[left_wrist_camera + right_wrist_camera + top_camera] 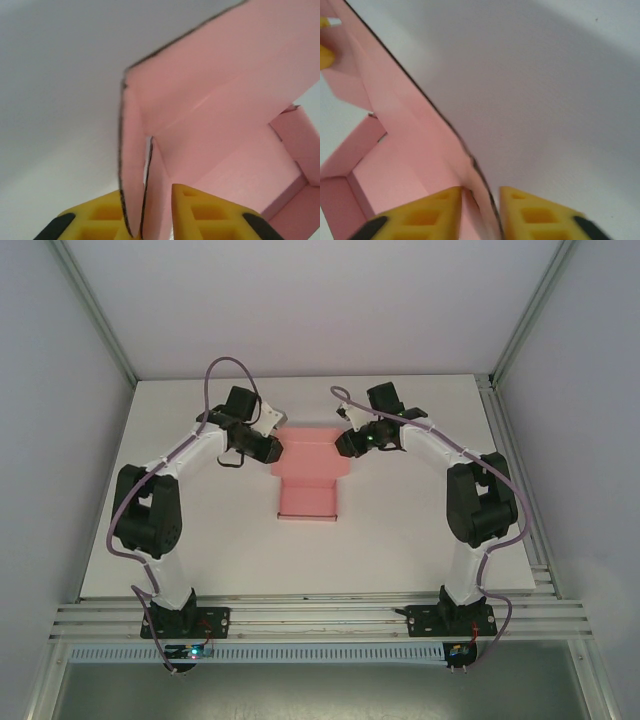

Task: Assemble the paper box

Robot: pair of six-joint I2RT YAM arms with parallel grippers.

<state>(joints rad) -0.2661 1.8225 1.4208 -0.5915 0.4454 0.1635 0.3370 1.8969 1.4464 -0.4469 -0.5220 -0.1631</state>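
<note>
Left tool (268, 446) and right tool (350, 443) face each other across the far part of the desk (180, 540), with the pink box (308, 475) lying between them. From above, the box is a partly folded card sheet. Its wide end spans the gap from one tool to the other, and a narrower panel reaches away from both tools toward the arm bases.

On the left wrist camera, the left tool (147, 200) is drawn narrow. Its yellow fingers (100, 217) pinch two upright layers of card at a corner of the box (225, 100). A tall wall rises from that corner, and the box floor runs off to the tool's right.

On the right wrist camera, the right tool (480, 192) is likewise narrow. Its yellow fingers (425, 215) close on the dark-edged rim of a raised wall of the box (405, 150). The rest of the card spreads to that tool's left, and bare white desk (560, 100) lies to its right.
</note>
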